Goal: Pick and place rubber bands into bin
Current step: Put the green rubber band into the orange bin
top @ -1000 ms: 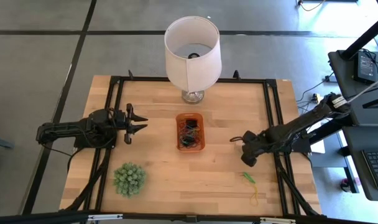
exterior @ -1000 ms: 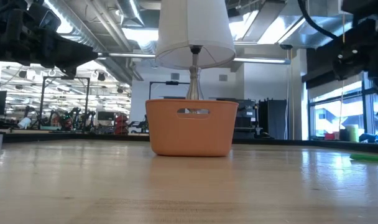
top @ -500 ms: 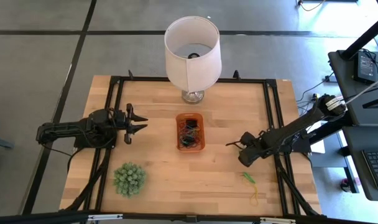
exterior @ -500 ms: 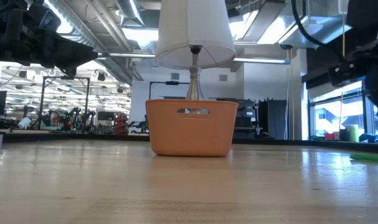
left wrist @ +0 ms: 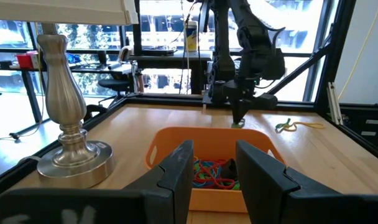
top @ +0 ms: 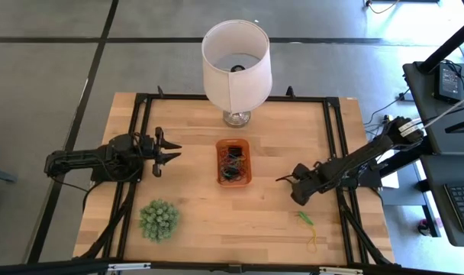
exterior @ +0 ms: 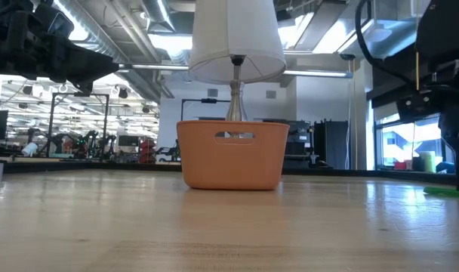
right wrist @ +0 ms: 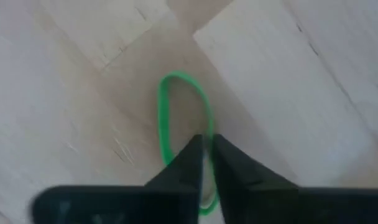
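1. The right gripper [right wrist: 206, 163] was nearly closed, its tips straddling one side of a green band [right wrist: 167, 109] lying on the table [top: 194, 229]; a firm pinch could not be confirmed.
2. Closing fully before lifting would have been wise, since the thin loop could slip out.
3. The bin [top: 233, 161] sat well off toward the waiting, part-open left gripper [top: 171, 150], already holding bands.

Left pincer [top: 173, 151] parted; right pincer [top: 281, 180] nearly closed, pointing down.
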### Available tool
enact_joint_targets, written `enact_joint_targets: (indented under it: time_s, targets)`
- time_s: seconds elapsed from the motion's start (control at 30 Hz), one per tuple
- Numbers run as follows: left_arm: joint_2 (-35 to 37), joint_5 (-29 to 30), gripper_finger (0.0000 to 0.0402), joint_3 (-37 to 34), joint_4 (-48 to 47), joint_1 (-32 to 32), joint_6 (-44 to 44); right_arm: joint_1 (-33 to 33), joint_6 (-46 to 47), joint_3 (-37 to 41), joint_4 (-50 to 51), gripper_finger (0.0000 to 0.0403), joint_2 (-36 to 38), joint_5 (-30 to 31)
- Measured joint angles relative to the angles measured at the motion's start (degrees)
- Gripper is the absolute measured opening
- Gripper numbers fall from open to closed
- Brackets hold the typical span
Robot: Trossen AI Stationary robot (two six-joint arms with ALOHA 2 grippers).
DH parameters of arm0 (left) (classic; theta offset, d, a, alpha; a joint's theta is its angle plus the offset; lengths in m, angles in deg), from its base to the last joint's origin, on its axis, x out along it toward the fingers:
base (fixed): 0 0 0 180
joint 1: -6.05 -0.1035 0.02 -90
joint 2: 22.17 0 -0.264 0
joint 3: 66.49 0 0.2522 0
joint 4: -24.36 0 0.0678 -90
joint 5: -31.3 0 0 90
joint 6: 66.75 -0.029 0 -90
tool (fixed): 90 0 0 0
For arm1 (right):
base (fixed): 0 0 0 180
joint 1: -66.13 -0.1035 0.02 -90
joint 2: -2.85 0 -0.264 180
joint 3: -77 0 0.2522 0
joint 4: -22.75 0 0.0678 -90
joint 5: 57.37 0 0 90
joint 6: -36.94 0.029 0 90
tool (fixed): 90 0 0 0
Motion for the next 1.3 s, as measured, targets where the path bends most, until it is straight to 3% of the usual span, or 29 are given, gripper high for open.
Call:
enact_joint_targets:
  time_s: [0.07, 0.17, 0.37, 0.5, 0.7, 0.9, 1.07, 1.3]
  targets:
    - [0.00, 0.00, 0.0114, 0.00, -0.01, 0.02, 0.00, 0.02, -1.79, -0.77, 0.14, 0.0009, 0.97, -0.16]
    - [0.00, 0.00, 0.0114, 0.00, 0.02, 0.01, -0.01, 0.02, -2.38, -2.55, 2.05, 0.0008, 2.22, 0.14]
    - [0.00, 0.04, 0.0114, 0.00, -0.11, 0.02, -0.02, 0.02, -2.51, -8.53, 12.66, 0.0003, 4.23, 1.19]
    - [0.00, 0.02, 0.0114, 0.00, -0.09, 0.00, 0.00, 0.02, -4.45, -15.30, 20.46, 0.0002, 4.16, 5.33]
    - [0.00, 0.00, 0.0114, 0.00, -0.05, 0.02, -0.02, 2.09, -12.55, -28.69, 24.38, 0.0001, 4.17, 13.78]
    - [0.00, 0.00, 0.0114, 0.00, 0.03, 0.00, -0.01, 9.14, -26.81, -41.34, 22.73, 0.0001, 2.20, 16.88]
    - [0.00, 0.00, 0.0114, 0.00, 0.00, 0.01, -0.02, 16.26, -40.83, -50.99, 18.50, 0.0000, -4.31, 16.19]
    - [0.00, 0.00, 0.0114, 0.00, 0.02, 0.00, -0.02, 24.65, -55.10, -60.67, 12.69, 0.0000, -18.74, 5.55]
